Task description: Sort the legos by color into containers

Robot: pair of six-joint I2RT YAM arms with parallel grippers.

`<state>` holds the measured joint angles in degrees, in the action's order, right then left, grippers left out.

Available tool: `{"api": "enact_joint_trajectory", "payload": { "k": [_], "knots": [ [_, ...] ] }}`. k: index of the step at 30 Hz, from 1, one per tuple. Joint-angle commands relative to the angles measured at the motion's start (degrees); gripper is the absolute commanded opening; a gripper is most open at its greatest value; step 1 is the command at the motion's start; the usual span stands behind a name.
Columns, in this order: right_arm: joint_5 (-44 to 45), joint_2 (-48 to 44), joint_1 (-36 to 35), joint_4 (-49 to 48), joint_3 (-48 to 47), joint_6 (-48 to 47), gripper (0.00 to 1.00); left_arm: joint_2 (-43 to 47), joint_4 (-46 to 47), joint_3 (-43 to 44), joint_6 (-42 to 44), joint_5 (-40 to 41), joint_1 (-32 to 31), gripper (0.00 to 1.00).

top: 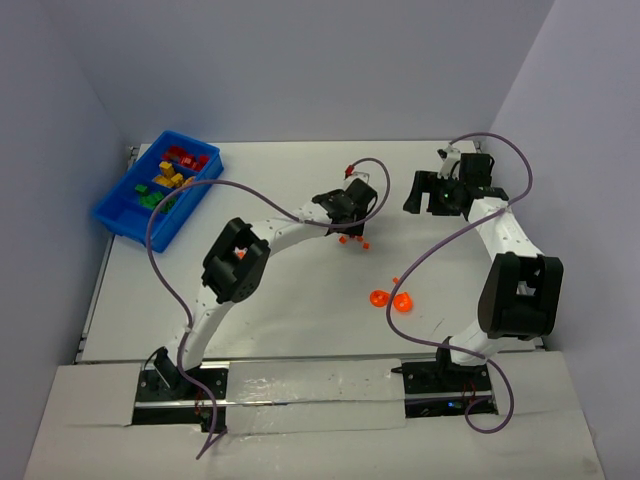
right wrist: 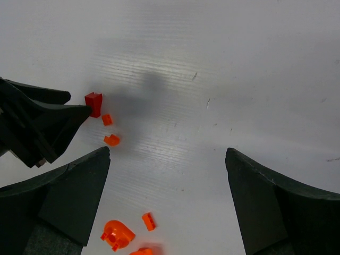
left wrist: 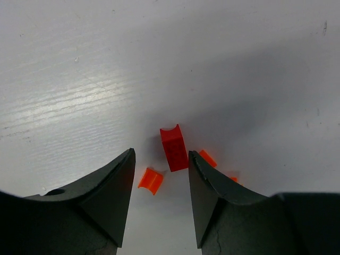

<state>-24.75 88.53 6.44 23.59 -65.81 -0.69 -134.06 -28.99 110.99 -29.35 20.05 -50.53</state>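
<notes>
A small red lego [left wrist: 174,147] lies on the white table just ahead of my left gripper's [left wrist: 160,155] tips, close against the right finger [left wrist: 204,186]. A small orange lego [left wrist: 151,180] lies on the table in the gap between the open jaws, and nothing is gripped. Two tiny orange bits [left wrist: 207,158] sit beside the right finger. From above, the left gripper [top: 348,215] hangs over these bits [top: 357,238]. My right gripper [right wrist: 167,153] [top: 428,200] stands wide open and empty over bare table. The blue container [top: 118,208] at the far left holds red, yellow and green legos.
Two translucent orange rounded pieces [top: 378,298] [top: 402,302] and a small orange brick [top: 396,280] lie mid-table between the arms. The right wrist view shows one rounded piece [right wrist: 118,234] and the small brick [right wrist: 149,221]. Purple cables loop over both arms. Walls enclose the table.
</notes>
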Motion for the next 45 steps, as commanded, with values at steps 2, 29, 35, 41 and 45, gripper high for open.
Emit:
{"api": "enact_joint_trajectory", "payload": {
  "k": [2,29,35,41,45],
  "knots": [
    [-0.45,-2.49,0.33,-1.82,0.75,0.34,0.96,-1.00,0.38,3.72,-0.74,-2.25,0.45,0.54],
    [-0.94,-1.61,0.37,-2.15,-0.60,0.60,0.96,2.29,1.95,1.13,5.09,-4.81,4.96,0.08],
    [-2.06,-1.70,0.24,-2.16,-1.16,0.60,0.96,16.47,7.35,-5.75,10.63,-11.56,14.24,0.00],
    [-1.88,-1.07,-1.00,-2.23,-1.69,0.07,0.98,30.20,13.45,-15.39,11.70,-22.77,32.67,0.00],
    [-1.38,-0.32,-2.28,-2.31,-2.17,-0.19,1.00,29.94,13.39,-14.08,14.30,-21.79,43.31,0.00]
  ]
}}
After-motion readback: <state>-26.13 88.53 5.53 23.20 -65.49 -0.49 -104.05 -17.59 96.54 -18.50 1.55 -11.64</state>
